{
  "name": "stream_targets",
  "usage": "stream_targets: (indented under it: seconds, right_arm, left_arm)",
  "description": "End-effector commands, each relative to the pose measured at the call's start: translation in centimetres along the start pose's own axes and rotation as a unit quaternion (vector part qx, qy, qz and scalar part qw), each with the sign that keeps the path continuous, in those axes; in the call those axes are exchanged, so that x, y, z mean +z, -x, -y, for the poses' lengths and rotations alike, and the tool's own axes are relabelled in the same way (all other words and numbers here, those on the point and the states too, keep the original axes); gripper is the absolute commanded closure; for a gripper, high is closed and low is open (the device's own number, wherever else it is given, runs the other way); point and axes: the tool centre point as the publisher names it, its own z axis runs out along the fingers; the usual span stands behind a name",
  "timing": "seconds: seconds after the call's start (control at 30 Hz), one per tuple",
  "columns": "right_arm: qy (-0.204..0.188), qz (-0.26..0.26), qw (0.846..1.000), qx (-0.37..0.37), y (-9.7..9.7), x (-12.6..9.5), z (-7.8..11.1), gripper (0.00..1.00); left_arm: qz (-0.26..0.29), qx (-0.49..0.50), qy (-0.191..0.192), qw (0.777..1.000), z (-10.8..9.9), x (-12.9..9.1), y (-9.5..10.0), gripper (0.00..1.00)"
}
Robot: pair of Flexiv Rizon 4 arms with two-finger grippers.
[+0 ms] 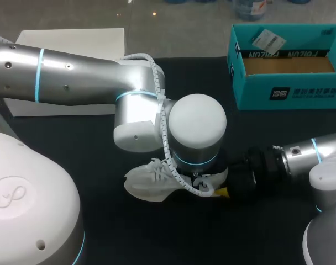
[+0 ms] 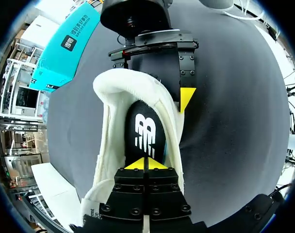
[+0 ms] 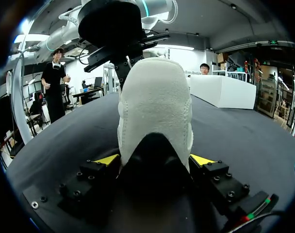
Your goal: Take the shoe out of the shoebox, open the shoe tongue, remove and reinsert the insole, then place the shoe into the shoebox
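White sneaker (image 1: 151,179) stands on the black table (image 1: 157,237), near and left of the teal shoebox (image 1: 289,91). Right gripper (image 3: 155,160) clamps its heel from both sides, evidently to steady it. Left gripper (image 2: 145,164), fingers pressed together, reaches inside onto the black insole (image 2: 145,128); whether it pinches the insole cannot be told.

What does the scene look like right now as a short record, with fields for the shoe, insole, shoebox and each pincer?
shoe: white, out of the box, on the black table between the two arms
insole: black, lying inside the shoe
left pincer: shut, tips down in the shoe's opening on the insole; cannot tell if it pinches it
right pincer: shut on the shoe's heel, one finger on each side
shoebox: teal, open, far right of the table, no shoe in it
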Motion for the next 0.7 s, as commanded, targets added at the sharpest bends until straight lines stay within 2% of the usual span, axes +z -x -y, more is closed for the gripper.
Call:
stream_targets:
  seconds: [0.03,0.33,0.7]
  right_arm:
    - [-0.002,0.001,1.000,0.000,0.0,0.5,0.5,1.00]
    - [-0.002,0.001,1.000,0.000,0.0,0.5,0.5,1.00]
    - [-0.002,0.001,1.000,0.000,0.0,0.5,0.5,1.00]
  left_arm:
    - [0.003,-0.003,-0.010,1.000,-1.1,-1.8,0.2,1.00]
    - [0.004,-0.012,-0.018,1.000,-1.5,-3.1,0.8,1.00]
    - [-0.047,0.016,0.000,0.999,-0.3,-2.0,-0.5,1.00]
